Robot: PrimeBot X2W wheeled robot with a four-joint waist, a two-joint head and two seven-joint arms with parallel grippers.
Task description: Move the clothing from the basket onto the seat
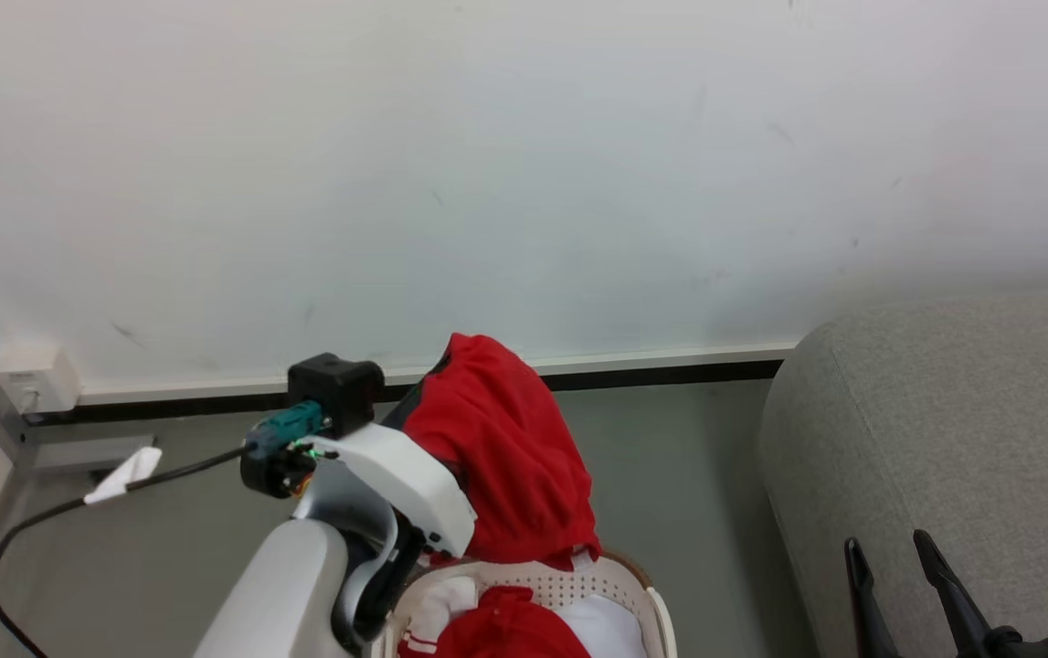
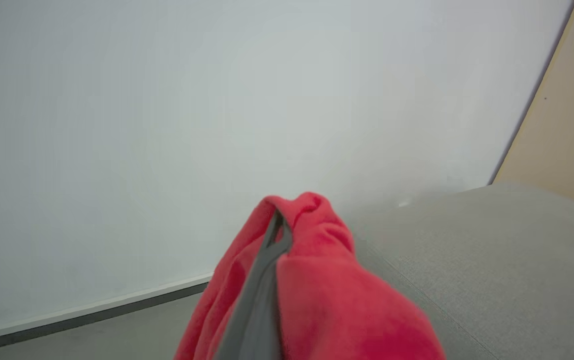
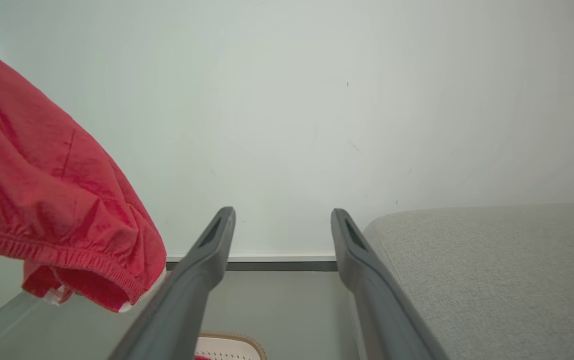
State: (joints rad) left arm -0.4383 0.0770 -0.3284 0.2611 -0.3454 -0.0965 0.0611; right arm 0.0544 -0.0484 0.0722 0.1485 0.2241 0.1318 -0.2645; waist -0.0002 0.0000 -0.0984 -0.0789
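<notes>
A piece of the red clothing (image 1: 501, 457) hangs in the air above the basket (image 1: 626, 574), draped over my raised left gripper (image 2: 277, 222), which is shut on it. The cloth hides most of the fingers. In the right wrist view the same clothing (image 3: 41, 190) dangles at the left. More red clothing (image 1: 505, 632) lies in the basket with white cloth (image 1: 610, 626). The seat (image 1: 944, 429), a light grey sofa, stands to the right. My right gripper (image 1: 896, 559) stands open and holds nothing in front of the seat, fingers (image 3: 206, 260) wide apart.
A white wall with a dark baseboard (image 1: 670, 373) runs behind. A black cable (image 1: 39, 521) with a white tag hangs from my left wrist in front of the grey floor at the left, near a wall outlet box (image 1: 35, 384). Bare floor separates the basket from the seat.
</notes>
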